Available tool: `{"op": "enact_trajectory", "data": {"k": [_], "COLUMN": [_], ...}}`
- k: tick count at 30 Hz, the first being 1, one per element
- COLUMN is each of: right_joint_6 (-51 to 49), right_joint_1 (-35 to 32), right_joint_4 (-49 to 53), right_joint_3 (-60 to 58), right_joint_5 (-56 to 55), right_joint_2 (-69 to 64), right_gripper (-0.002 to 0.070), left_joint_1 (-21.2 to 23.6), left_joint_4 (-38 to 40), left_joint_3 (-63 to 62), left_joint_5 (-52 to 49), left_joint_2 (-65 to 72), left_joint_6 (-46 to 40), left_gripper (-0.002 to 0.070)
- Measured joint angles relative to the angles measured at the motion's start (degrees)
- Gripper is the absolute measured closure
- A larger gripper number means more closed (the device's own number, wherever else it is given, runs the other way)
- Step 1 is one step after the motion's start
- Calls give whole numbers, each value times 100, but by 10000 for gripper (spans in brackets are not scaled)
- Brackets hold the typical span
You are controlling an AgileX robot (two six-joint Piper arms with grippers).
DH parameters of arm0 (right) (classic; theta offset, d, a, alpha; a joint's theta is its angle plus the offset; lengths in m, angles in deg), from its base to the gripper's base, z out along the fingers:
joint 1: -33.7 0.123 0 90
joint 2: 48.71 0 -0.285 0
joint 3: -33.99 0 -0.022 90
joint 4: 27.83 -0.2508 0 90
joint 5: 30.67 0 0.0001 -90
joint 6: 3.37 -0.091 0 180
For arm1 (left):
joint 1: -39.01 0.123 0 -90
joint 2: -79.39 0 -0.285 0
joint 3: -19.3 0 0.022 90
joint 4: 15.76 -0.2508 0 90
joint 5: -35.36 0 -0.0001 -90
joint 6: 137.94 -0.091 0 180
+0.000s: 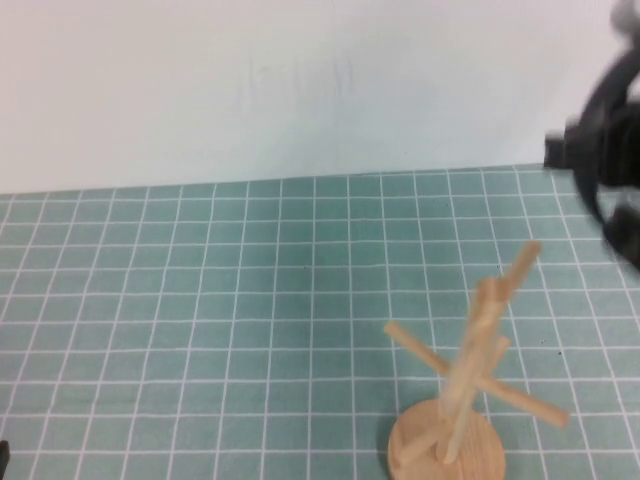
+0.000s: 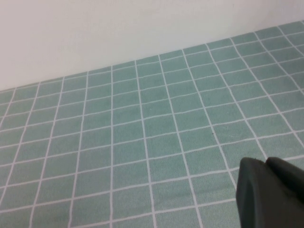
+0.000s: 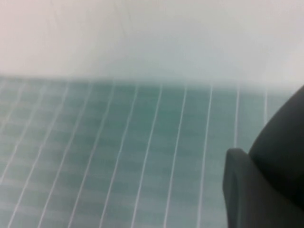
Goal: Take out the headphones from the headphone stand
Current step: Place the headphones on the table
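The wooden headphone stand [image 1: 455, 400] stands near the front right of the table, and its pegs are bare. The black headphones [image 1: 598, 205] hang in the air at the far right edge, right of and above the stand, blurred, with a thin arc of headband showing. My right gripper [image 1: 600, 145] is above them at the right edge. In the right wrist view a black finger [image 3: 237, 190] presses against a rounded black part of the headphones [image 3: 280, 142]. My left gripper [image 2: 266, 164] is shut and empty, low over the mat. Only a sliver of it [image 1: 3, 458] shows at the front left in the high view.
A green mat with a white grid [image 1: 250, 300] covers the table. A plain white wall [image 1: 300, 80] runs along the back.
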Motion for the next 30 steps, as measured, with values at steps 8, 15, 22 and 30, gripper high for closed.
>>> {"op": "enact_trajectory", "data": {"k": [8,15,22,30], "right_joint_6": [-324,1257,1412,1713], "right_joint_1": [-270,-889,-1001,-1001], "right_joint_4": [-350,-2459,-2512,-2472], "right_joint_3": [-284,-284,-284,-175], "right_joint_5": [251,18,-25,136], "right_joint_2": [-931,-2010,-2394,-2394], "right_gripper": [685,685,650,213], "left_joint_1": [0,0,0,0], "left_joint_4": [0,0,0,0], "left_joint_3": [0,0,0,0], "left_joint_5": [0,0,0,0], "left_joint_2": [0,0,0,0], "left_joint_6": [0,0,0,0], "left_gripper": [680,680,680,680]}}
